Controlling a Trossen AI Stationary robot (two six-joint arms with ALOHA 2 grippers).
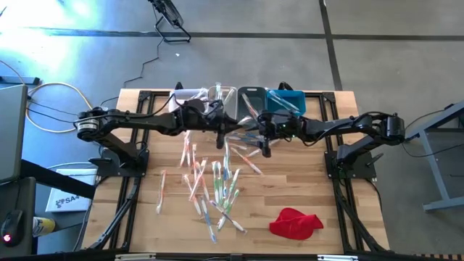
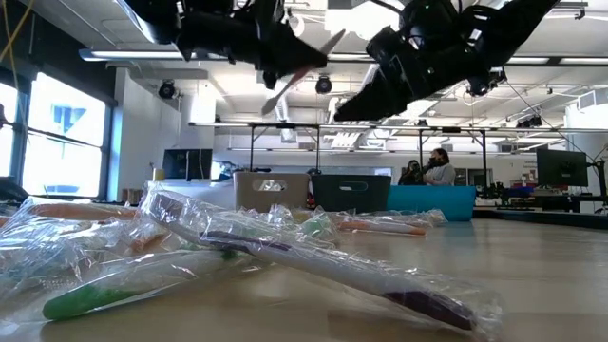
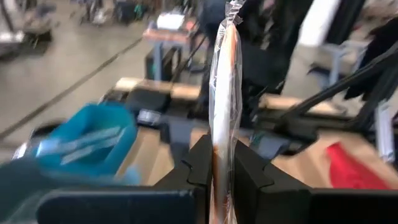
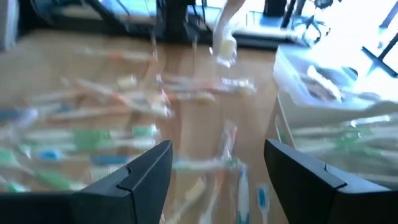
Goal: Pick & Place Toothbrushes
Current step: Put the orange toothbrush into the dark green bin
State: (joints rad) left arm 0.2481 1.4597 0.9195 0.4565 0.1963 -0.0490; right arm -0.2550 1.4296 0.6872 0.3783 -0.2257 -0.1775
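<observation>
Wooden slatted table (image 1: 304, 181) carries a scattered heap of plastic-wrapped toothbrushes (image 1: 214, 185) (red cloth (image 1: 295, 222) near one corner). Above them, the left gripper (image 3: 222, 163) pinches one orange-handled wrapped toothbrush (image 3: 225, 87) upright; the right gripper (image 4: 217, 163) hangs spread wide, holding nothing.

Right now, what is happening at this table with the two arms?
The robot is sorting wrapped toothbrushes from a loose pile on the wooden table into small bins along the far edge. The left gripper has its fingers shut on an orange-handled toothbrush, held above the pile. The right gripper hangs over the pile with fingers open and empty. A red cloth lies near the front.
</observation>
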